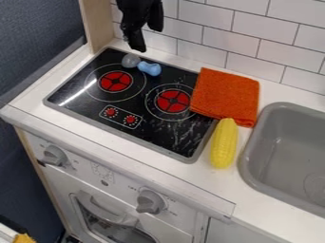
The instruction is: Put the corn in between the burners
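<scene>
The gripper [147,38], fingers parted, hangs near the stovetop's [86,99] back edge; the corn cob [224,144] lies between stovetop and sink [253,142], touching the orange towel [225,95].

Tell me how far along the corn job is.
Nothing looks done yet: the corn lies on the counter, between the stovetop and the sink. Nothing is in hand: the claw is open near the back of the stovetop, away from the corn. Left: grasp it, lift it across, and set it between the left burner and right burner.
</scene>
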Tool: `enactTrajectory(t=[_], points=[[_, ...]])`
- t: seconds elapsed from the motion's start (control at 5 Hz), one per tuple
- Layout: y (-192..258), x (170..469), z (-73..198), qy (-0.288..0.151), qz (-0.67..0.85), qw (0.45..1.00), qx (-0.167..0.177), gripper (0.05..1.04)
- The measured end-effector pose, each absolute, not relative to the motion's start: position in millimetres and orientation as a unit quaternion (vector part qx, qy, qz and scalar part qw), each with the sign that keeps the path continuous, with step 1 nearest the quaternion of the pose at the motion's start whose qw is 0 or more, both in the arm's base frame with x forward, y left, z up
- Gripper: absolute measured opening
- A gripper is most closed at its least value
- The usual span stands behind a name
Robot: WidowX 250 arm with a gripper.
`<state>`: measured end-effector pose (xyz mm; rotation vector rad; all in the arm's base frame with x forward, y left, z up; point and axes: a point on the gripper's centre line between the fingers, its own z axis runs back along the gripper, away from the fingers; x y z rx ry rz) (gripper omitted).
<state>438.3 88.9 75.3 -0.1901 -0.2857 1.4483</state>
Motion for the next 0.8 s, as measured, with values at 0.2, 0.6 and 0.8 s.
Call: enactTrajectory(t=[0.2, 0.6, 0.8], points=[[87.2, 434.5, 56.6, -0.11, 0.66, 0.739, -0.076, 1.001], [54.9, 411.4, 74.5, -0.113, 0.621, 0.771, -0.083, 1.001], [39.0, 398.2, 90.8, -0.129, 0.593, 0.789, -0.096, 1.001]])
